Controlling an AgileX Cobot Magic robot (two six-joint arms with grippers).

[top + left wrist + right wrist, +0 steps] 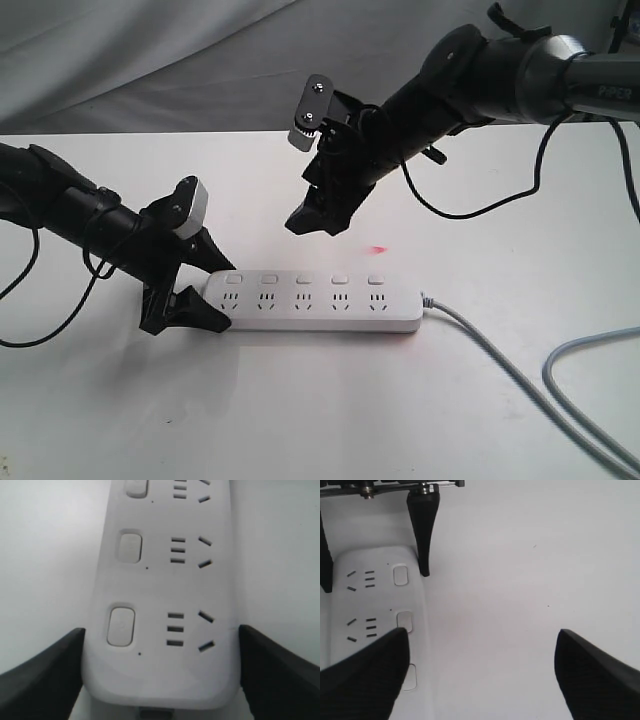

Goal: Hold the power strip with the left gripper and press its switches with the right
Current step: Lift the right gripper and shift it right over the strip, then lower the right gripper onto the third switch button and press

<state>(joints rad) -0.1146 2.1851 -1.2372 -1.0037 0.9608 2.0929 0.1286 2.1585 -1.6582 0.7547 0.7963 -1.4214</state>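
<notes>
The white power strip (320,300) lies flat on the table, its grey cable (500,365) trailing off to the right. Its switches (304,278) form a row along the far edge. My left gripper (210,290) straddles the strip's left end, shut on it: in the left wrist view both black fingers (45,670) press the strip's (165,590) sides beside the end switch (121,626). My right gripper (315,220) hangs open in the air above the second and third switches, touching nothing. In the right wrist view the right gripper (480,645) has only bare table between its fingers, the strip (375,595) off to one side.
The white table (300,420) carries a small red light spot (378,249) just behind the strip. A grey-white cloth backdrop (200,60) hangs behind. The cable loops near the table's right edge (590,345).
</notes>
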